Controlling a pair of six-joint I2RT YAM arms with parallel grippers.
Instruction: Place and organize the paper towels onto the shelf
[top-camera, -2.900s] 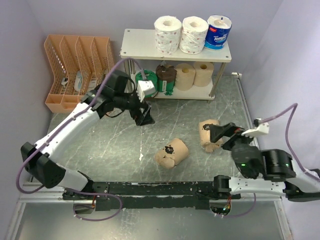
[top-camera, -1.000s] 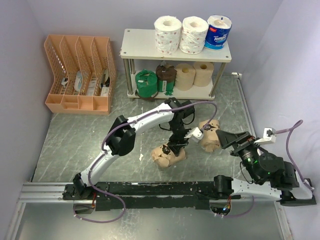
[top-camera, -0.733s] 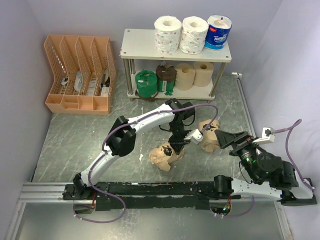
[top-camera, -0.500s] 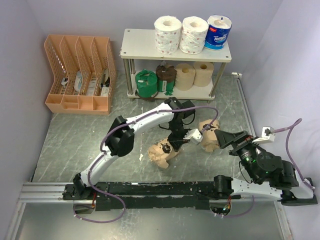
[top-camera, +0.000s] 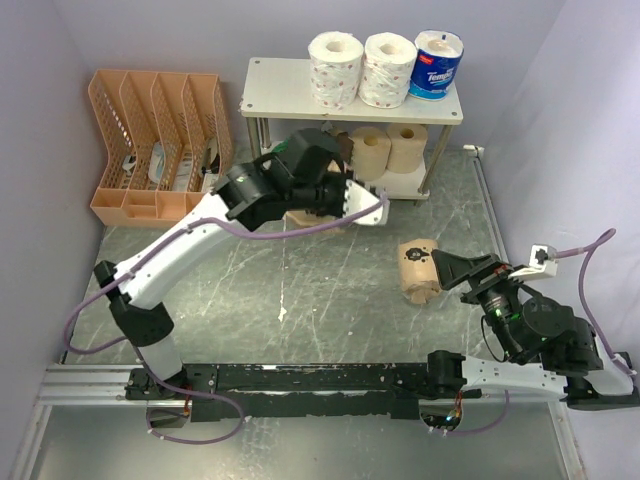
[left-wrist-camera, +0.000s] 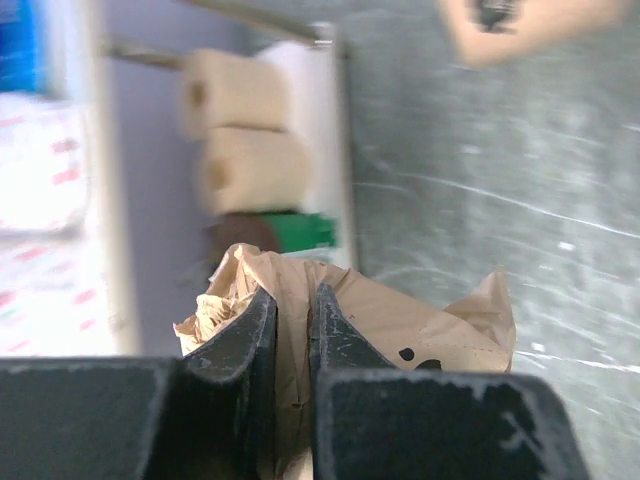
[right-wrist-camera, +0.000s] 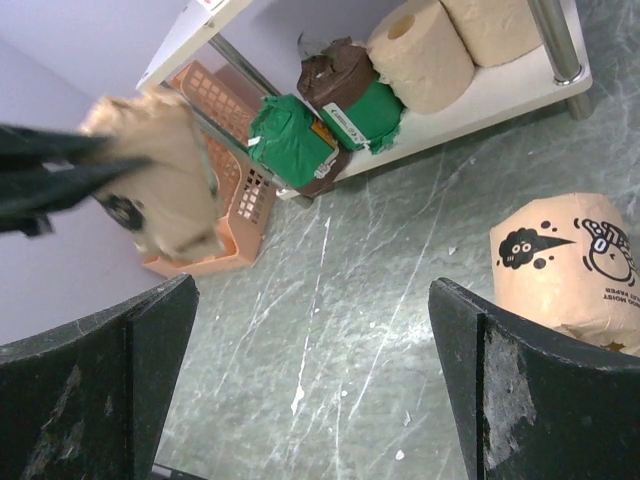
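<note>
Showing a kraft-paper-wrapped roll (left-wrist-camera: 400, 320) pinched between the dark fingers (left-wrist-camera: 240, 345) of the left hand (left-wrist-camera: 292, 293), which is closed on the crumpled wrapper. The roll is held in the air off the grey marbled tabletop (top-camera: 250, 290), just in front of the shelf (top-camera: 280, 90) at its left half. In the top view the raised left arm hides most of it. The right wrist view shows it hanging well above the floor of the scene.

A second kraft-wrapped roll (top-camera: 418, 270), printed with black cartoon figures, lies on the tabletop right of centre. The right hand (top-camera: 462, 272) sits just beside it, jaws spread wide and holding nothing; whether it touches the roll cannot be told.

On the shelf's upper board stand two white speckled rolls (top-camera: 335, 65) and, to their right, a blue-white roll (top-camera: 437, 62), all three upright in a row toward the right end. The left part of that board is bare. On the lower board two tan rolls (top-camera: 388, 148) stand side by side at the right. To their left, seen from the right wrist, are a dark brown roll (right-wrist-camera: 335, 75) and a green-wrapped roll (right-wrist-camera: 295, 140).

An orange file organizer (top-camera: 150, 150) stands on the tabletop to the left of the shelf.
</note>
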